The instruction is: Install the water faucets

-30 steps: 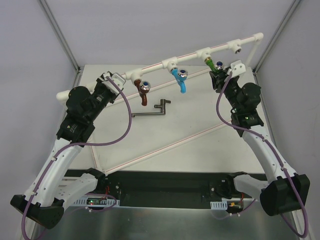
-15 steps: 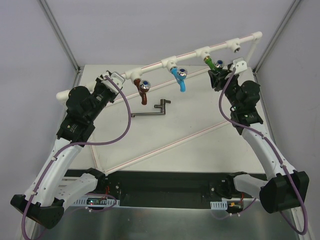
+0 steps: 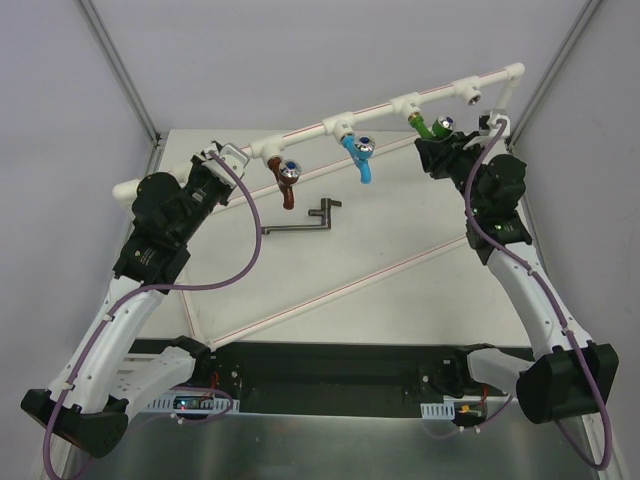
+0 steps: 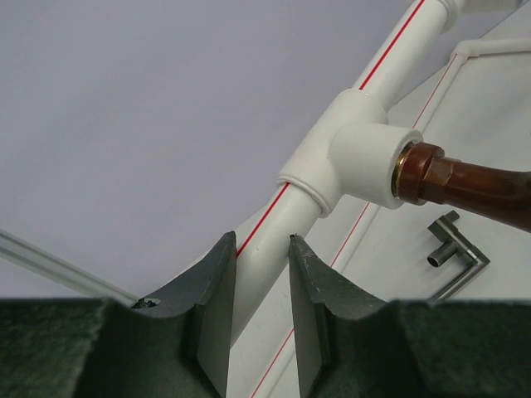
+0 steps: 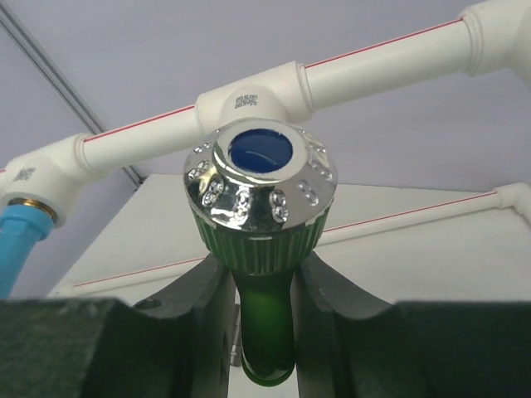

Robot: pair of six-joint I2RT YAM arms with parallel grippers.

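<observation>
The green faucet [image 3: 430, 129] hangs at a tee of the white pipe frame [image 3: 380, 104], its silver end [image 3: 444, 125] facing up. My right gripper [image 3: 438, 148] is shut on its green spout; in the right wrist view the jaws clamp the green faucet [image 5: 267, 323] below the silver cap [image 5: 261, 178]. The blue faucet [image 3: 361, 160] and the reddish-brown faucet [image 3: 287, 183] sit in tees further left. My left gripper [image 3: 222, 158] is shut on the white pipe [image 4: 267, 236], left of the tee that holds the reddish-brown faucet [image 4: 485, 189].
A grey metal crank-shaped key [image 3: 300, 222] lies on the white table [image 3: 400, 300] below the reddish-brown and blue faucets; it also shows in the left wrist view [image 4: 455, 249]. An open tee [image 3: 470, 93] sits near the frame's right end. Enclosure struts rise at both back corners.
My right gripper has turned and shifted a little up and right with the green faucet in it. The left arm has not moved.
</observation>
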